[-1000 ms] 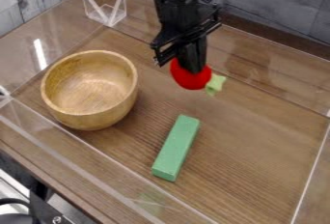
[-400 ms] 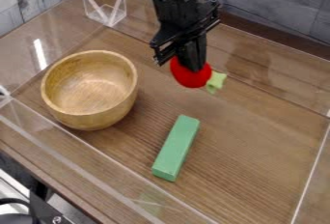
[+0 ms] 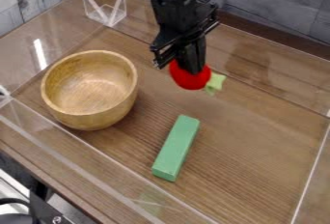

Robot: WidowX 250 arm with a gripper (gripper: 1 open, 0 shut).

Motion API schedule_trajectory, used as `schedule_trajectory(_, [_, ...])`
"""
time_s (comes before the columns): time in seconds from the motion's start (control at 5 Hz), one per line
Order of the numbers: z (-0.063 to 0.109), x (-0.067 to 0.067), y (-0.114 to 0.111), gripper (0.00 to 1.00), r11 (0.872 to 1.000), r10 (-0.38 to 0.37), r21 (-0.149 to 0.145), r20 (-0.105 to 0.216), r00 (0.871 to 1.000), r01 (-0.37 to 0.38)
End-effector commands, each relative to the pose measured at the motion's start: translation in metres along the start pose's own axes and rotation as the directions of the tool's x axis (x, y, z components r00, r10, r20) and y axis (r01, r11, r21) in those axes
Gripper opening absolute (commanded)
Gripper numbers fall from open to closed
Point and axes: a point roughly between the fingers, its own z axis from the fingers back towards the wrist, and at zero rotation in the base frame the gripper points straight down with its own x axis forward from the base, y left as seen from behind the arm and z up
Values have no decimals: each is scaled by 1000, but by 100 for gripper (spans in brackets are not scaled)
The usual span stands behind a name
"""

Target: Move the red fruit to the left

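The red fruit, leafy stub rightward

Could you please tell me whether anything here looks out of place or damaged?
Nothing stands out: the wooden bowl sits upright, the green block lies flat, and the red fruit looks intact under the gripper.

**Figure. Layout of the table top**

Reckoned from the centre of the table, the bowl sat at 9 o'clock, the fruit at 12 o'clock and the long block at 6 o'clock, each well apart from the others. The gripper stood directly over the fruit, closed upon it.
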Motion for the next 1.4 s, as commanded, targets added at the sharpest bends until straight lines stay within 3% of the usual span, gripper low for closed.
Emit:
schedule_trajectory(0.0, [15,-4,-6,0,998,-17,-58,21,1000,18])
schedule_trajectory(0.2, [25,16,-4,0,997,12,-71,19,1000,-11])
schedule_trajectory(0.6, [39,68,-5,0,991,89,-101,24,996,-86])
schedule_trajectory(0.8, [48,87,-8,0,987,119,-114,19,993,-116])
schedule_trajectory(1.0, [50,100,-11,0,982,150,-123,19,988,-147])
schedule_trajectory(1.2, [47,104,-15,0,978,168,-127,19,986,-164])
